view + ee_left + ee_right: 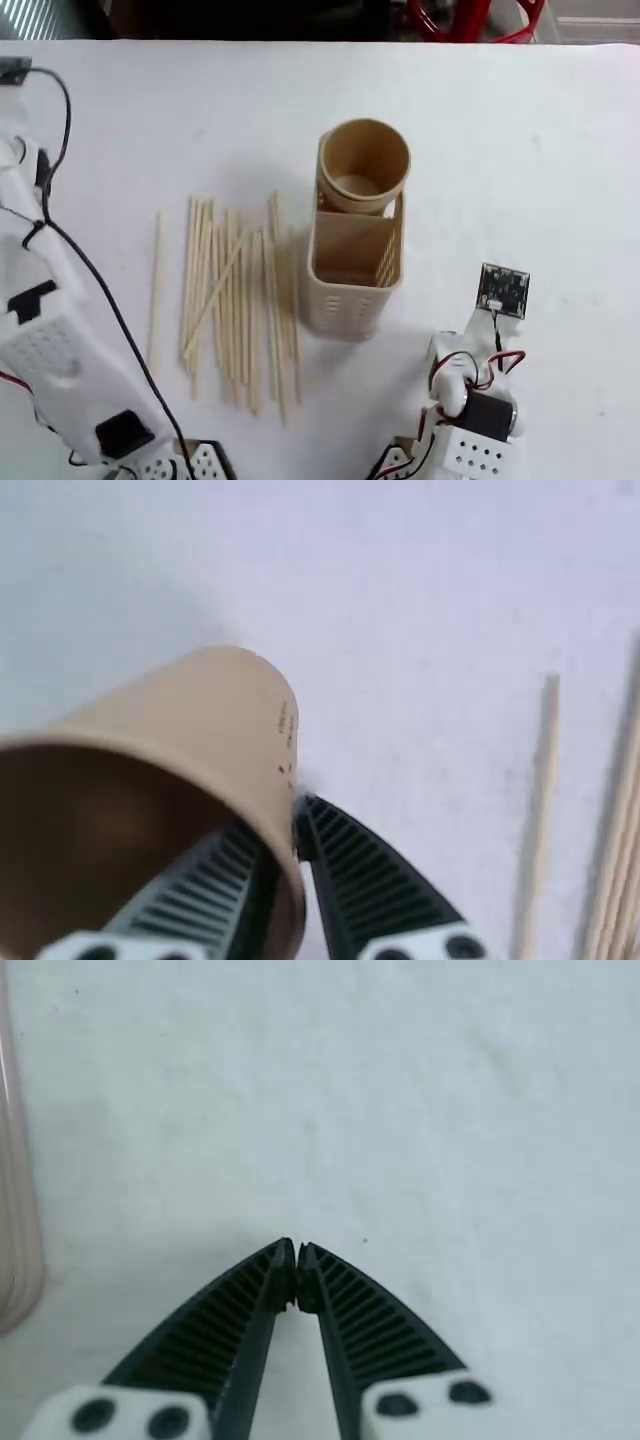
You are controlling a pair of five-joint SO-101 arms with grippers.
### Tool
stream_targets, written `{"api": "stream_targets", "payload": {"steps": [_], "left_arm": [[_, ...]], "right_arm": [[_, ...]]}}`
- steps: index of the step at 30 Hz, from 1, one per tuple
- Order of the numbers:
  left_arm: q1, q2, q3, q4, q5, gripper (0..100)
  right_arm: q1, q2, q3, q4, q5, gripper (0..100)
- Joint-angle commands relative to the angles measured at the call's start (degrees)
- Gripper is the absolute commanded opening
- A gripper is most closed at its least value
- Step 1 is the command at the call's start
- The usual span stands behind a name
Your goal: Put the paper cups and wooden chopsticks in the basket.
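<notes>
So, the counter (520,140) carried everything. The left arm (60,340) sat at one edge, on the chopstick side. The basket (352,290) stood mid-counter, likely so either arm could reach it. Chopsticks (235,300) lay loose in a rough fan just beside the basket, all flat and not yet loaded. I couldn't tell if any were already inside.

Nested cups (365,165) stood upright at the basket's far end, which probably left the near compartment free for sticks. The left claw (297,825) pinched another cup (190,730) by its rim, one jaw inside and one outside. The cup was tilted over bare counter, and I'd guess that grip kept the mouth open for nesting. The right claw (297,1260) was pressed together and empty, low over the counter just beside the basket, probably parked clear.
</notes>
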Motion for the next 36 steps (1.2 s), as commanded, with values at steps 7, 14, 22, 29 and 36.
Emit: {"api": "stream_targets", "payload": {"steps": [7, 14, 22, 29, 36], "left_arm": [[13.14, -30.46, 7.74, 1.93, 6.24, 2], [32.84, -57.80, 27.34, -4.66, 9.41, 2], [57.01, -70.46, 42.99, -22.07, 8.97, 2], [64.57, -70.46, 52.04, -34.73, 7.74, 2], [69.41, -69.32, 58.55, -46.33, 1.41, 2]], "right_arm": [[0.31, -0.40, 0.53, 0.31, 0.00, 1.9], [0.31, -0.40, 0.53, 0.31, 0.00, 1.9], [0.31, -0.40, 0.53, 0.31, 0.00, 1.9], [0.31, -0.40, 0.53, 0.31, 0.00, 1.9], [0.31, -0.40, 0.53, 0.31, 0.00, 1.9]]}}
